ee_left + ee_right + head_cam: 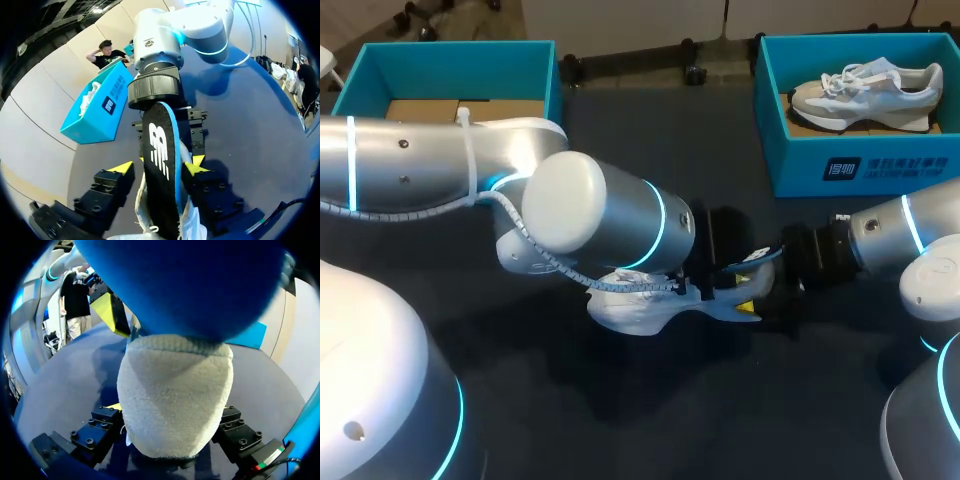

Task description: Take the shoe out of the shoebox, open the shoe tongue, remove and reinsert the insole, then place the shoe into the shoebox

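Left arm (590,215) over shoe (630,312)

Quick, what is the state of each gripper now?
Left gripper: cannot be told.
Right gripper: closed on the white shoe's heel.

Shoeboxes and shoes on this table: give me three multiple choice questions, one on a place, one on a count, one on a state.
1. Where is the grey shoe? A left shoebox, B right shoebox, C table.
2. How many shoeboxes? A two, B one, C three.
3. The insole is: A flat on the table, B in a box, C raised from the white shoe.
Answers: B, the grey shoe lies in the right shoebox; A, there is also the left shoebox; C, the insole rises from the white shoe in the right gripper.
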Tool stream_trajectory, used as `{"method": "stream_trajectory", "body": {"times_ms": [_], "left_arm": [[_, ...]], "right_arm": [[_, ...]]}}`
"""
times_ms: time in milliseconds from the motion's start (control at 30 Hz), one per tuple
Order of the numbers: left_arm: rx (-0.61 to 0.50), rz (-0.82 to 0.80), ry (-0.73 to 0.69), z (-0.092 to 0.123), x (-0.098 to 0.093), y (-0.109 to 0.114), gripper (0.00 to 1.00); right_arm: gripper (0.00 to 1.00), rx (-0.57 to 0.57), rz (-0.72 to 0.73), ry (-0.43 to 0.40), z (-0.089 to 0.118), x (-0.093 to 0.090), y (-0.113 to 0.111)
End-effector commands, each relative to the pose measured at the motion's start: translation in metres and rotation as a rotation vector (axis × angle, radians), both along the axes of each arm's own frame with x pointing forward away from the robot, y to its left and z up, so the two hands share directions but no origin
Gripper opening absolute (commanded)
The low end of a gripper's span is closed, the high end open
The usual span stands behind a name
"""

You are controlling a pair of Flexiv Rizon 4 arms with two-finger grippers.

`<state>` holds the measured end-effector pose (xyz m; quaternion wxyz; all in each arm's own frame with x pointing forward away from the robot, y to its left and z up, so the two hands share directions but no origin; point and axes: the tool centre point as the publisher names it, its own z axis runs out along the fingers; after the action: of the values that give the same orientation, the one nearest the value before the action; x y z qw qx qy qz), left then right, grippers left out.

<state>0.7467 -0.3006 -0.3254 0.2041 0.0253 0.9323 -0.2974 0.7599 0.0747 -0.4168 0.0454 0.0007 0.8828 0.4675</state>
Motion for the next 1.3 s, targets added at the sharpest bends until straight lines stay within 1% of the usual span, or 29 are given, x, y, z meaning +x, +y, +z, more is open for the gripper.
{"method": "stream_trajectory", "body": {"times_ms": [33, 67, 133, 167, 233, 267, 400, 633, 833, 1000, 1167, 1200, 1233, 1300], "left_arm": [[-0.014, -0.002, -0.010, -0.005, 0.001, 0.000, 0.45], [-0.015, -0.003, -0.010, -0.005, 0.001, 0.000, 0.40], [-0.017, -0.006, -0.011, -0.006, 0.002, 0.001, 0.38], [-0.017, -0.010, -0.011, -0.007, 0.002, 0.001, 0.30], [-0.020, -0.013, -0.010, -0.008, 0.001, 0.002, 0.05], [-0.021, -0.014, -0.008, -0.008, 0.001, 0.003, 0.00], [-0.027, -0.020, -0.003, -0.005, 0.000, 0.004, 0.00], [-0.064, -0.038, 0.004, 0.014, 0.000, -0.001, 0.00], [-0.094, -0.052, 0.000, 0.043, 0.004, -0.013, 0.00], [-0.113, -0.079, 0.020, 0.062, 0.007, -0.025, 0.00], [-0.155, -0.104, 0.040, 0.085, 0.007, -0.030, 0.00], [-0.155, -0.104, 0.040, 0.085, 0.007, -0.030, 0.00], [-0.173, -0.110, 0.045, 0.093, 0.007, -0.031, 0.00], [-0.183, -0.118, 0.046, 0.099, 0.006, -0.033, 0.00]], "right_arm": [[0.00, -0.003, -0.002, -0.001, 0.000, -0.001, 0.000], [0.00, -0.003, -0.002, -0.001, 0.000, -0.001, 0.000], [0.00, -0.003, -0.002, -0.001, 0.000, -0.001, 0.000], [0.00, -0.003, -0.002, -0.001, 0.000, -0.001, 0.000], [0.00, -0.003, -0.002, -0.001, 0.000, -0.001, 0.000], [0.00, -0.003, -0.002, -0.001, 0.000, -0.001, 0.000], [0.00, -0.003, -0.002, -0.001, 0.000, -0.001, 0.000], [0.00, -0.003, -0.002, -0.001, 0.000, -0.001, 0.000], [0.00, -0.003, -0.002, -0.001, 0.000, -0.001, 0.000], [0.00, -0.003, -0.002, -0.001, 0.000, -0.001, 0.000], [0.00, -0.003, -0.002, -0.001, 0.000, -0.001, 0.000], [0.00, -0.003, -0.002, -0.001, 0.000, -0.001, 0.000], [0.00, -0.003, -0.002, -0.001, 0.000, -0.001, 0.000], [0.00, -0.003, -0.002, -0.001, 0.000, -0.001, 0.000]]}}
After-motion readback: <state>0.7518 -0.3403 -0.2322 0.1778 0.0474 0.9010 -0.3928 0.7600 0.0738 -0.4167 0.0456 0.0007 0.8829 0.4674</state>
